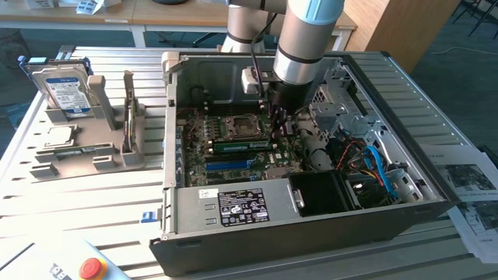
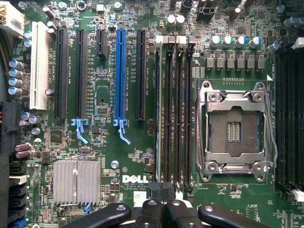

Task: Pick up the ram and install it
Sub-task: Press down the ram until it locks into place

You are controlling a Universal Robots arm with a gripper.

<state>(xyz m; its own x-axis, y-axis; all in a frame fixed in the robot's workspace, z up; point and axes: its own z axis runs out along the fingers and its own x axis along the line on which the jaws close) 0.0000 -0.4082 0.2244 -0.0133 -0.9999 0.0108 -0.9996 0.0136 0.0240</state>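
The gripper [image 2: 162,209] is closed over the motherboard's memory slots [image 2: 173,114]. The ram [image 2: 156,114] stands edge-on in the slot directly under its fingertips.

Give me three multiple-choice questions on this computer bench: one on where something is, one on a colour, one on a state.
1. The hard drive stands:
A) inside the computer case
B) in the grey holder
C) on the printed papers
2. One long expansion slot is:
A) red
B) yellow
C) blue
3. The processor socket is:
A) empty
B) holding a chip
C) under a cooler

Answers: B, the drive is upright in the holder at the exterior view's left; C, it stands out blue among black slots; A, its bare contacts show inside the metal frame.
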